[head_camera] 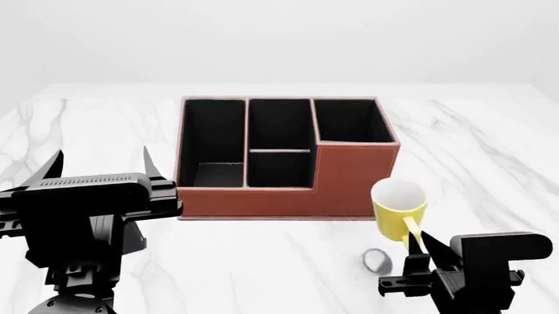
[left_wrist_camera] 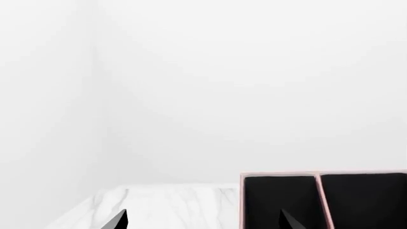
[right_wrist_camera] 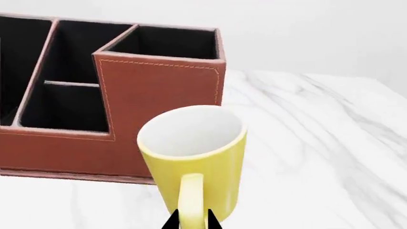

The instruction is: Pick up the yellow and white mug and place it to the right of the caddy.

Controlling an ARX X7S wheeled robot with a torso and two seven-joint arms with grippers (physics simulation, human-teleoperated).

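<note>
The yellow and white mug (head_camera: 399, 204) hangs tilted in the air just in front of the right front corner of the caddy (head_camera: 288, 190). Its shadow lies on the table below it. My right gripper (head_camera: 417, 244) is shut on the mug's yellow handle. The right wrist view shows the mug (right_wrist_camera: 197, 157) close up with my right gripper (right_wrist_camera: 190, 222) pinching the handle, and the caddy (right_wrist_camera: 159, 90) behind it. My left gripper (head_camera: 102, 160) is open and empty, left of the caddy. In the left wrist view my left gripper (left_wrist_camera: 205, 220) points past the caddy's (left_wrist_camera: 279, 195) black compartments.
The white marble table (head_camera: 489, 150) stretches to the right of the caddy and in front of it. A white wall stands behind the table. The table's left edge (left_wrist_camera: 83, 210) shows in the left wrist view.
</note>
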